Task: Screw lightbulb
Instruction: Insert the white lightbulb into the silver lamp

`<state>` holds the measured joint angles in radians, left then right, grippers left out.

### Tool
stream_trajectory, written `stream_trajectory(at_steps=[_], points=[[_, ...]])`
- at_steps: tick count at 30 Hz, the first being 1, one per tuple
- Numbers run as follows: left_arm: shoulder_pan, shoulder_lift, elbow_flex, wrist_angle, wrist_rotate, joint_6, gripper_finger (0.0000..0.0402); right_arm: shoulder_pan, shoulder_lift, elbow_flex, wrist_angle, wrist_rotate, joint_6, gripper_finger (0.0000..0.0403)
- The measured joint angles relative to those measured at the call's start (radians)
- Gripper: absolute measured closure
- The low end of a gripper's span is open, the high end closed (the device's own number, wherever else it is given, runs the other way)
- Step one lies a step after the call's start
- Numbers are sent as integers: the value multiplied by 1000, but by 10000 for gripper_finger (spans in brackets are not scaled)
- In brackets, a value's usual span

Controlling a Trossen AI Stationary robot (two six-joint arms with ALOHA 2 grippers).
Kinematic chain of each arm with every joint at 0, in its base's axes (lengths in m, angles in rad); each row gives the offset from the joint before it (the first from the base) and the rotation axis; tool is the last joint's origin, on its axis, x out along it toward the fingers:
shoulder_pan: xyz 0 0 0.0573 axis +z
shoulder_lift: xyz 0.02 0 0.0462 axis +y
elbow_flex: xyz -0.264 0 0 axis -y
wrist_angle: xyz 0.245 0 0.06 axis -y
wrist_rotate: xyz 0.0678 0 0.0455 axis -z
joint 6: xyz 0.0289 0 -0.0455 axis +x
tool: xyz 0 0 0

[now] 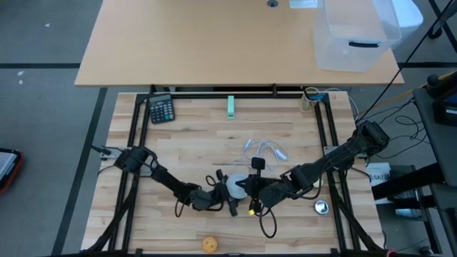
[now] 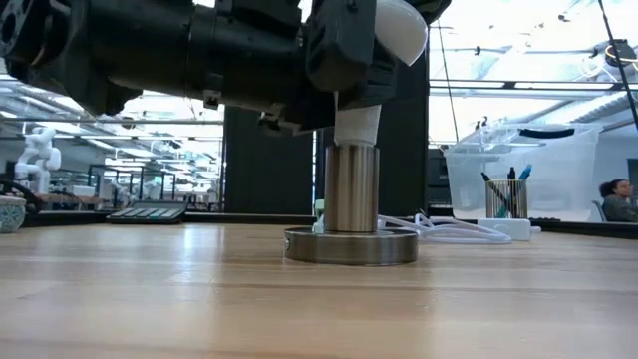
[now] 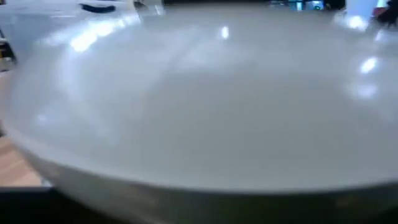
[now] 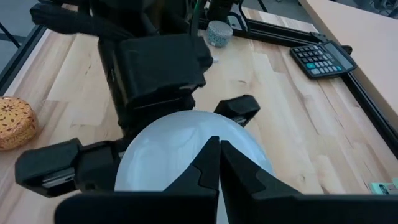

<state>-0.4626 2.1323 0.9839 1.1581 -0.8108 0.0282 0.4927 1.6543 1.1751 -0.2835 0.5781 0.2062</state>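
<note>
Mid-table, left end effector (image 1: 227,190) — gripping lightbulb (image 1: 236,187)

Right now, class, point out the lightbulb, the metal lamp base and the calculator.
lightbulb (image 4: 186,146): right wrist view, on its white globe.
metal lamp base (image 2: 351,245): low view, on its round foot.
calculator (image 1: 161,109): high view, on its keypad.

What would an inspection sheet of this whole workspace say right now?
Surface: wooden table, inside a black frame.
Job's things: lightbulb stands upright in a metal socket stand.
Clutter: calculator, green block, patterned ball, small bowl.
Grippers: left gripper is around the bulb's globe, fingers on either side; right gripper shut, beside the bulb.
Cables: white cable behind the stand.
Surroundings: clear plastic bin on the far desk; a person in the room.
</note>
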Motion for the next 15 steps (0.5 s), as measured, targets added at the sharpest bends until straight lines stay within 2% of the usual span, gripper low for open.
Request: stream_trajectory(at_steps=[5,10,15], points=[[-9,15,2,3,-75,-7,117,0,0,0,4,-3,-3,403],[-9,41,2,5,-87,-22,120,0,0,0,5,-5,-6,403],[-12,42,2,31,-66,30,163,0,0,0,5,-5,4,403]])
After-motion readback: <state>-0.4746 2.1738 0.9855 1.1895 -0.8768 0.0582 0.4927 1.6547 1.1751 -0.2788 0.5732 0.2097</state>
